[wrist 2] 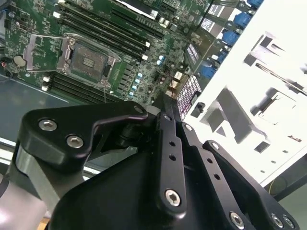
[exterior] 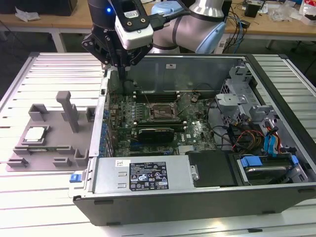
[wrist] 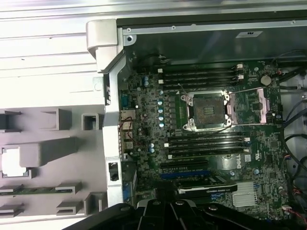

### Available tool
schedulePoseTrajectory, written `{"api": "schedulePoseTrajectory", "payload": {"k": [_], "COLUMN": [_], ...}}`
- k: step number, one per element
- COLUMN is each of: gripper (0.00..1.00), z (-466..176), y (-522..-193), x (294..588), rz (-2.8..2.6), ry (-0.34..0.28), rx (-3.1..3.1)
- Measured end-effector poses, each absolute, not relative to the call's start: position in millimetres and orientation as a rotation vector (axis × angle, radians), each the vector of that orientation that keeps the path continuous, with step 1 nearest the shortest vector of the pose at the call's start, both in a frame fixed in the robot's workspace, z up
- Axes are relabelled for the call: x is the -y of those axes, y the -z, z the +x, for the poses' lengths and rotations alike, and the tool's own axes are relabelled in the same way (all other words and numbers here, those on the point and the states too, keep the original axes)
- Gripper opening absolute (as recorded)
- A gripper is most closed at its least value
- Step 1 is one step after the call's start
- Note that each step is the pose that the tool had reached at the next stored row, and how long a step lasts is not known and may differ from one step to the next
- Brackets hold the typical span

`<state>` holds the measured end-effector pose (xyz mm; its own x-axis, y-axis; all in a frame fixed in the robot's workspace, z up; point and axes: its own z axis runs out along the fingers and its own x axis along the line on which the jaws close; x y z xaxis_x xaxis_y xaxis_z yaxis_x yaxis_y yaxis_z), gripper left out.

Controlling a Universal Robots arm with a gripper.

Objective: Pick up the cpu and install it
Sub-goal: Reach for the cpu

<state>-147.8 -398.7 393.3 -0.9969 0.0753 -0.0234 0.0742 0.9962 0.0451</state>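
Note:
The cpu (exterior: pixel 35 134) is a small silver-white square lying flat in a pocket of the grey fixture (exterior: pixel 49 143) at the exterior view's left; in the first wrist view the cpu (wrist: pixel 10 160) shows as a bright square. My gripper (exterior: pixel 122 74) hangs over the left wall of the open computer case, well apart from the cpu and holding nothing. Its black fingers (wrist 2: pixel 168 143) meet at the tip, so it looks shut. The motherboard socket (exterior: pixel 163 112) (wrist: pixel 207 111) (wrist 2: pixel 88 60) stands bare with its metal frame swung open.
The open computer case (exterior: pixel 197 202) holds the green motherboard, memory slots (wrist: pixel 206 143), cables and blue-tabbed drive bays (exterior: pixel 266 158) at the exterior view's right. Upright grey posts (exterior: pixel 68 111) rise from the fixture. The whole setup sits on a slatted metal table (exterior: pixel 39 207).

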Motion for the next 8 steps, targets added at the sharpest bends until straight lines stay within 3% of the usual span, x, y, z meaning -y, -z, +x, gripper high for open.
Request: {"api": "schedulePoseTrajectory", "payload": {"k": [8], "gripper": [0.11], "z": [-173.0], "y": [-393.2], "x": [397.9], "rz": [0.116], "ry": [-0.069], "rx": [-3.112]}}
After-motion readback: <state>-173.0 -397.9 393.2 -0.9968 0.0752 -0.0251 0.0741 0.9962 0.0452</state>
